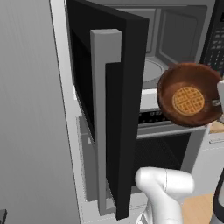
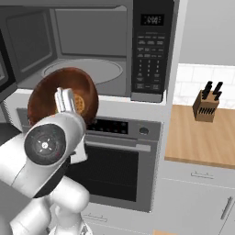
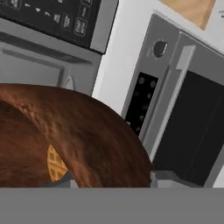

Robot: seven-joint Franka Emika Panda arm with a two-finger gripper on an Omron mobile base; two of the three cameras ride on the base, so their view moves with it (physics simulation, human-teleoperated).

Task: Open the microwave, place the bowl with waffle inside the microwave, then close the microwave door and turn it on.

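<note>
One reddish-brown bowl [image 1: 189, 94] holding a round waffle [image 1: 188, 100] hangs tilted in the air, just in front of the open microwave [image 2: 92, 46] and above the steel oven [image 2: 117, 160]. The gripper [image 3: 111, 179] has its two fingers clamped on the bowl's rim. The microwave door [image 1: 109, 109] stands swung wide to the left.

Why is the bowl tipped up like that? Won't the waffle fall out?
Yes, that looks odd. The bowl is held by the gripper in front of the open microwave, tilted so steeply that its inside faces out sideways. The waffle sits against the bowl's bottom and hasn't slid out. It might if the tilt grows.
</note>
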